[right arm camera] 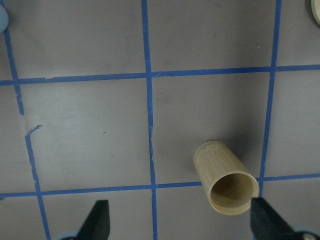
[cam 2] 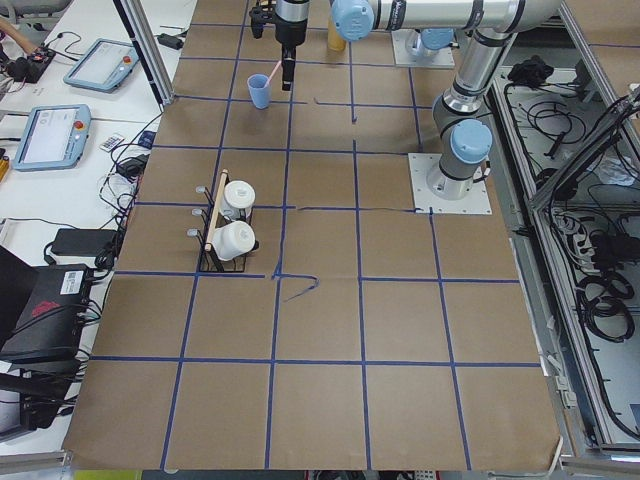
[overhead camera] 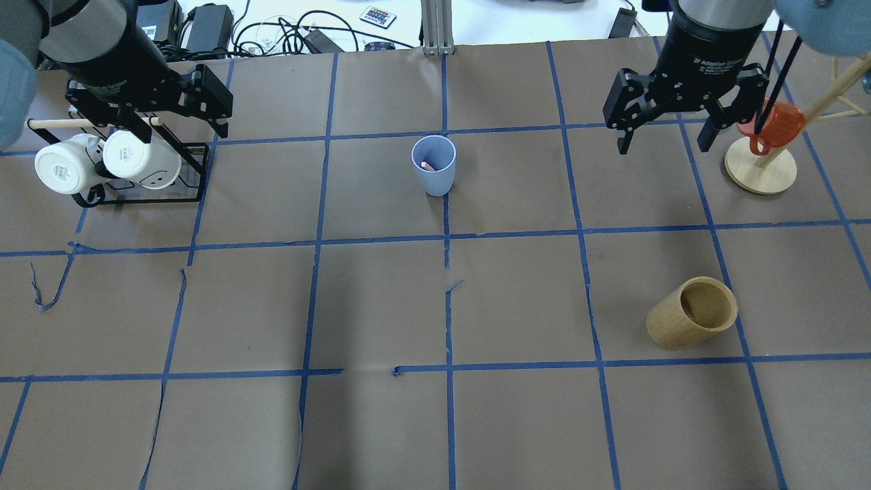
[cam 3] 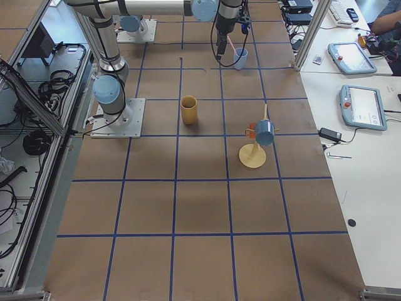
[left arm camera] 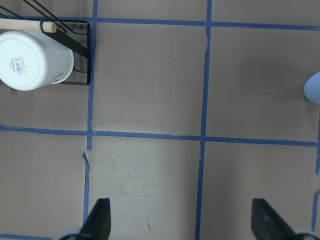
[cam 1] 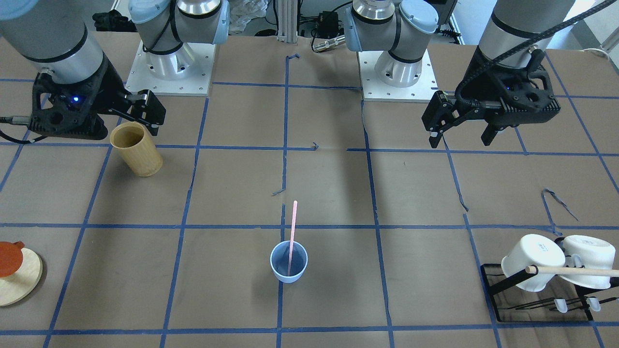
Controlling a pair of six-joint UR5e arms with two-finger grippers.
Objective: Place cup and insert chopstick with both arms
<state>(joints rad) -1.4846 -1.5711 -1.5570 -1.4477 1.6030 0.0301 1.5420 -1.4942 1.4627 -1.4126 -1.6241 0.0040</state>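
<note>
Left gripper point(left arm camera: 182, 222) hangs with its jaws spread and nothing between them, high above bare table point(left arm camera: 150, 100) beside the rack of white mugs point(left arm camera: 35, 60). Right gripper point(overhead camera: 663, 139) is likewise spread and empty, almost above the bamboo cylinder.

Location of task items: the cup point(cam 1: 288, 270) stands upright near the table's middle, on a blue tape line, well apart from both grippers. The chopstick point(cam 1: 292, 227) is inside it, lower end on the cup floor, upper part leaning on the rim and projecting well above it, apparently tilted toward the robot's side.

Assessment: placement and insertion both appear complete; the step in hand is judged to be standing clear.

Recommendations for doing that well:
- Keep both sets of jaws spread and route any retreat upward and outward, never across the centre, since the projecting stick would tip the light cup if brushed.
- Mind the right arm's closeness to the bamboo cylinder; a downward swing risks snagging it.
- Mind the left arm's position beside the mug rack and its dowel.
- Leave the bamboo cylinder point(overhead camera: 691, 314) undisturbed; it stands almost below the right gripper and plays no part.
</note>
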